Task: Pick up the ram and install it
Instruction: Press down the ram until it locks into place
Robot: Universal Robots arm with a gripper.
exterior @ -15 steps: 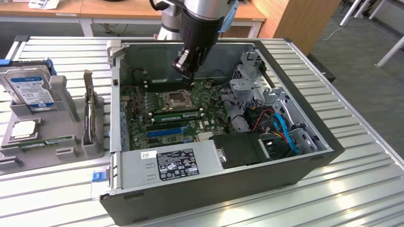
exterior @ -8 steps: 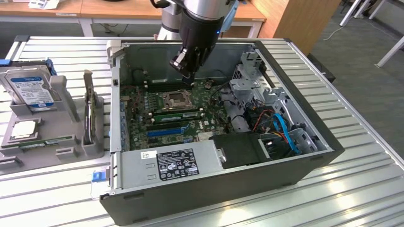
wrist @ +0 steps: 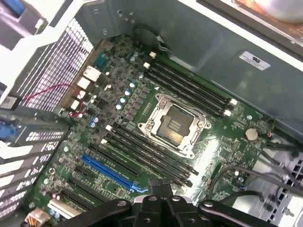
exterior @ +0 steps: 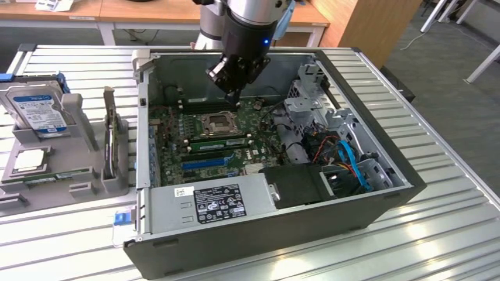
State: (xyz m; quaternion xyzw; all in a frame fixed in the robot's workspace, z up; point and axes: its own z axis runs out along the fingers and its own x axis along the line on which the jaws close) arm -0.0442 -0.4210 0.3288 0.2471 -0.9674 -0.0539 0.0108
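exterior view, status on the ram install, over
end effector low inside the case, over the motherboard. a green ram stick sits slotted beside the cpu socket. nothing in the way.

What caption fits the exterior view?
Gripper poised inside the open computer case, above the motherboard near the CPU socket.

This looks like a lab or workshop for computer assembly. An open PC case (exterior: 343, 193) with its motherboard (exterior: 211, 137) bared lies on a slatted metal table (exterior: 437, 234), beside a grey fixture (exterior: 70, 175) holding a hard drive (exterior: 35, 111). Wooden desks (exterior: 117, 12) stand behind on grey carpet (exterior: 453, 88).
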